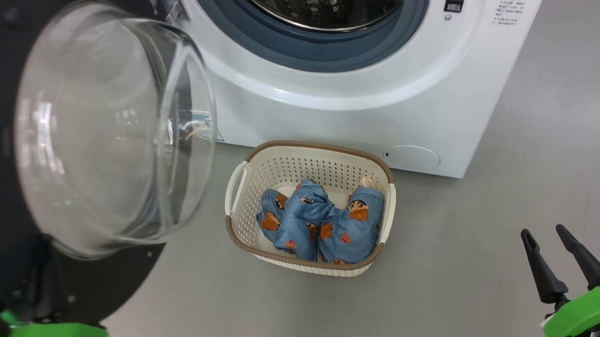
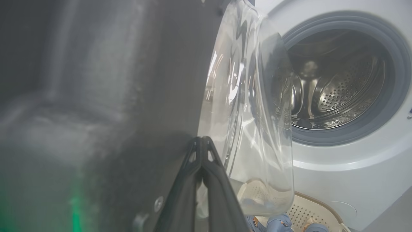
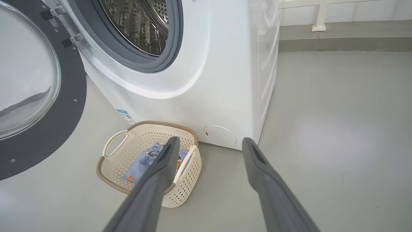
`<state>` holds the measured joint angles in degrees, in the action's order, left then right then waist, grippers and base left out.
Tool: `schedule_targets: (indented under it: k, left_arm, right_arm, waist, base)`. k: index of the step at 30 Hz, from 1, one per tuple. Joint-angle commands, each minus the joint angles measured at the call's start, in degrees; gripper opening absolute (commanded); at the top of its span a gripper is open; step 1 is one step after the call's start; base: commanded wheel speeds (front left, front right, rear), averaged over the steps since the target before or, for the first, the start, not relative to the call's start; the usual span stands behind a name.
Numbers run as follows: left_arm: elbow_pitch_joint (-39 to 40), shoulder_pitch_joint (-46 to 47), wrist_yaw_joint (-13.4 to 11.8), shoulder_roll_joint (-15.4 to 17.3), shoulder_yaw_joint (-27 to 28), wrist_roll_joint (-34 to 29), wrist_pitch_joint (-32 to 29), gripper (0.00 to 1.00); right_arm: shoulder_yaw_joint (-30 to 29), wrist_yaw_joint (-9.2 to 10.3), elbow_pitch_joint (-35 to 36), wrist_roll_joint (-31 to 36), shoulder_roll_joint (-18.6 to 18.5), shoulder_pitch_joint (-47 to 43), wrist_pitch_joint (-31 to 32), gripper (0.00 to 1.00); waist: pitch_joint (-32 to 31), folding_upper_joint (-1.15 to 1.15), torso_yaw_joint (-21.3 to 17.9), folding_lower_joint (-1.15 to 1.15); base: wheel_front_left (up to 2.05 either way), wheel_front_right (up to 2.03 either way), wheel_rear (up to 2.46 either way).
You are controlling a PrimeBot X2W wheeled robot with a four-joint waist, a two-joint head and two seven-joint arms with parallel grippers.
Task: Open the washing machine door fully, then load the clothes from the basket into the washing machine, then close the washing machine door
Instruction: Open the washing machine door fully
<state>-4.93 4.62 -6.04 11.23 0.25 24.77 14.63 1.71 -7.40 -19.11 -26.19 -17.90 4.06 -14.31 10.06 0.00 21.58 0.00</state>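
The washing machine (image 1: 354,113) stands ahead with its steel drum (image 1: 321,0) exposed. Its door (image 1: 110,133) is swung out to the left, the glass bowl bulging toward me. My left gripper (image 2: 201,139) is shut, its tips resting against the inner black face of the door (image 2: 112,96), holding nothing. The basket (image 1: 319,145) sits on the floor in front of the machine with the blue clothes (image 1: 329,221) heaped inside. At lower right, my right gripper (image 1: 543,232) hangs open and empty, above and to the right of the basket (image 3: 161,123) and clothes (image 3: 143,161).
Grey floor (image 1: 539,164) spreads wide to the right of the machine and in front of the basket. A round flap (image 1: 411,157) sits low on the machine's front. In the right wrist view, a wall base with a white frame (image 3: 318,25) runs behind.
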Motion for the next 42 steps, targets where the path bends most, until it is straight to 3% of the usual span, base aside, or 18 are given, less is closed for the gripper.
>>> schedule_targets:
  k: [1,15,27,37,42]
  left_arm:
    - [-0.05,2.90,-0.72,3.16,4.83,0.86,0.34,0.00]
    - [-7.30,7.20,0.65,7.37,16.75,-0.07,0.36,0.00]
    - [-16.18,13.66,4.78,10.48,23.90,-3.31,0.37,0.00]
    - [-29.26,23.31,8.01,14.62,30.44,-6.05,0.37,0.00]
    - [-34.26,27.35,8.40,16.28,33.27,-7.43,0.37,0.00]
  right_arm:
    - [1.39,-0.09,1.24,0.50,-1.30,1.38,-0.69,1.00]
    - [1.82,-0.09,1.50,0.67,-1.61,3.86,-0.69,1.00]
    - [1.72,-0.09,1.76,0.94,-1.93,5.91,-0.69,1.00]
    - [1.47,-0.09,2.30,1.25,-2.74,8.22,-0.69,1.00]
    - [1.59,-0.09,2.46,1.49,-2.95,9.35,-0.69,1.00]
  waist:
    - [0.67,0.00,-0.30,0.00]
    - [4.21,0.00,-1.72,0.00]
    - [7.56,0.00,-2.73,0.00]
    - [11.89,0.00,-3.86,0.00]
    - [13.65,0.00,-4.28,0.00]
  base:
    - [0.00,0.00,0.00]
    - [0.00,0.00,0.00]
    - [0.00,0.00,0.00]
    - [0.00,0.00,0.00]
    - [0.00,0.00,0.00]
